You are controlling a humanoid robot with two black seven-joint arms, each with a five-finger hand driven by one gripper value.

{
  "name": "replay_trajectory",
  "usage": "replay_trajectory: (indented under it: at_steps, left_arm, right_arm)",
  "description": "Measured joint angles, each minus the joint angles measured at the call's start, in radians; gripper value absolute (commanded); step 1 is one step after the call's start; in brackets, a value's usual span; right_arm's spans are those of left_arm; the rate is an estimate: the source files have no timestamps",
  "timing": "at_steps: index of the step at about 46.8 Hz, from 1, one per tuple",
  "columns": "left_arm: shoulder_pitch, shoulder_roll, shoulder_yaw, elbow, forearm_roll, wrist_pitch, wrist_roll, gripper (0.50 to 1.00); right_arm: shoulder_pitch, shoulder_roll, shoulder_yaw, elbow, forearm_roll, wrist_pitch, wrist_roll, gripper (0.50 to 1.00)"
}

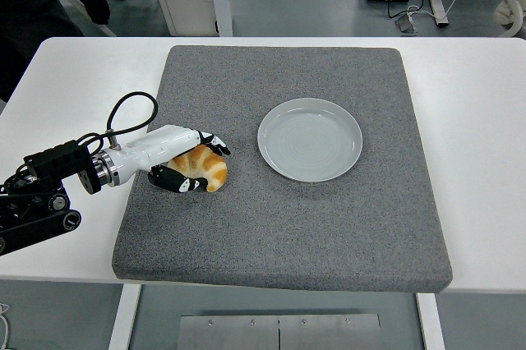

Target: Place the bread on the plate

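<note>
A golden croissant lies on the grey mat, left of a round pale plate. My left hand comes in from the left and wraps the croissant, with the fingers curled over its top and the thumb under its near side. The bread still rests on the mat, about a hand's width from the plate's left rim. The plate holds nothing. My right arm is out of the picture.
The mat covers most of the white table. A black cable loops above my left forearm. Dark-clothed people stand beyond the table's far left corner.
</note>
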Motion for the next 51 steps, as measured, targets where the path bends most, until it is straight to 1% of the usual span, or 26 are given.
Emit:
replay_trajectory:
  at_steps: [9, 17, 30, 44, 51]
  left_arm:
    - [-0.031, 0.011, -0.021, -0.001, -0.016, -0.001, -0.001, 0.624]
    - [-0.061, 0.028, -0.084, -0.002, -0.022, -0.016, -0.002, 0.622]
    - [-0.134, 0.058, -0.198, 0.002, -0.067, -0.117, -0.001, 0.624]
    - [-0.173, 0.055, -0.268, 0.018, -0.068, -0.17, -0.001, 0.63]
    - [-0.178, 0.046, -0.347, 0.04, -0.068, -0.238, -0.001, 0.631]
  right_arm:
    - [0.0, 0.0, 0.0, 0.0, 0.0, 0.0, 0.0, 1.0]
    - [0.0, 0.0, 0.0, 0.0, 0.0, 0.0, 0.0, 1.0]
    - [0.0, 0.0, 0.0, 0.0, 0.0, 0.001, 0.0, 1.0]
    - [0.0, 0.0, 0.0, 0.0, 0.0, 0.0, 0.0, 1.0]
    - [0.0, 0.0, 0.0, 0.0, 0.0, 0.0, 0.0, 1.0]
